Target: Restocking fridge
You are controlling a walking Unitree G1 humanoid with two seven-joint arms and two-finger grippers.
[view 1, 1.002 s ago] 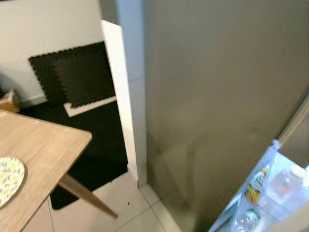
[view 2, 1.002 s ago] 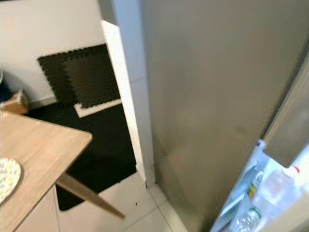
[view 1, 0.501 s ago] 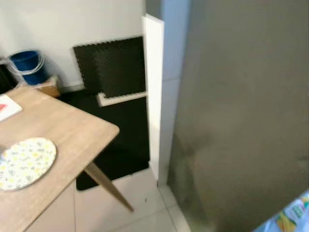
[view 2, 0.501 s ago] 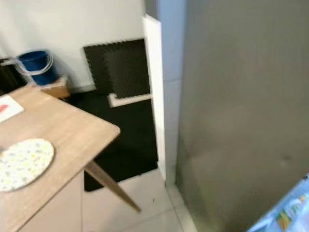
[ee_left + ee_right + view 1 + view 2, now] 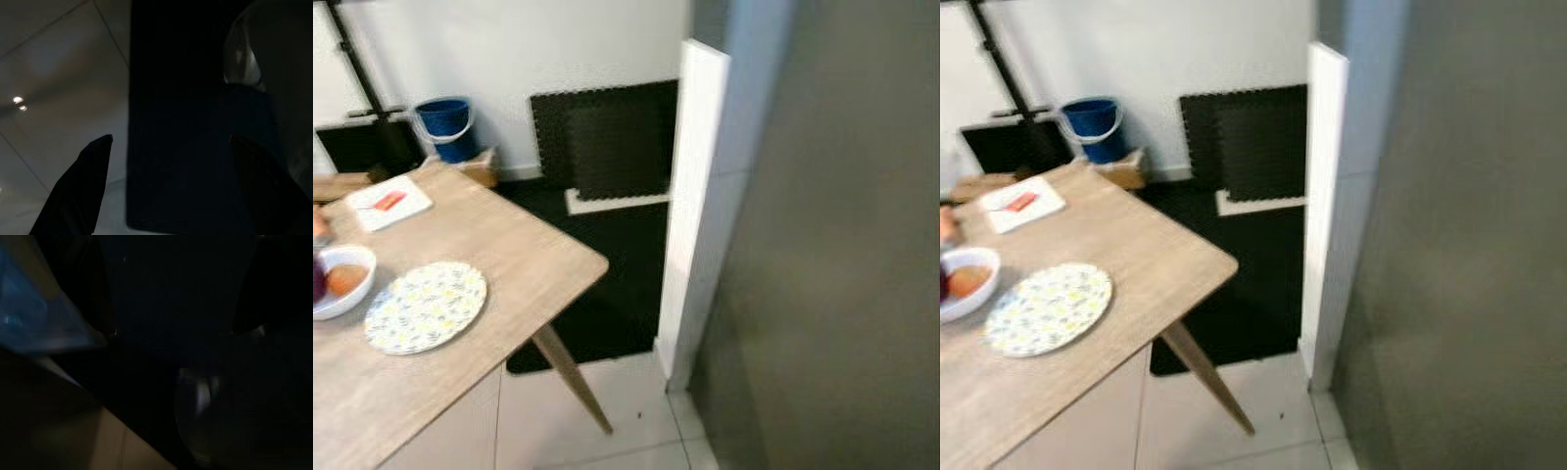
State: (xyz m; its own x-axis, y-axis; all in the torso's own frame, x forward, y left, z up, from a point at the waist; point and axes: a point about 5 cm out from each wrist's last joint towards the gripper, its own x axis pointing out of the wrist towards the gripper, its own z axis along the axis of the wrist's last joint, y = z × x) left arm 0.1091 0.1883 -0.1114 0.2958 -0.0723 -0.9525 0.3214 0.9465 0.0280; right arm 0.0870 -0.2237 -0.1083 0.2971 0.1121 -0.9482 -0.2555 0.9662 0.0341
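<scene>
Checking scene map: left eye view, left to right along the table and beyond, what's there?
White bowl → patterned plate → table corner → white panel → grey fridge side.

The white bowl (image 5: 340, 284) at the tabletop's (image 5: 509, 264) left edge is cut off by the picture, and the fruit in it is too blurry to name. The grey fridge (image 5: 842, 294) side runs off the right edge. The right wrist view is too dark to make out.

Bright, blurred head views; dark wrists.
</scene>
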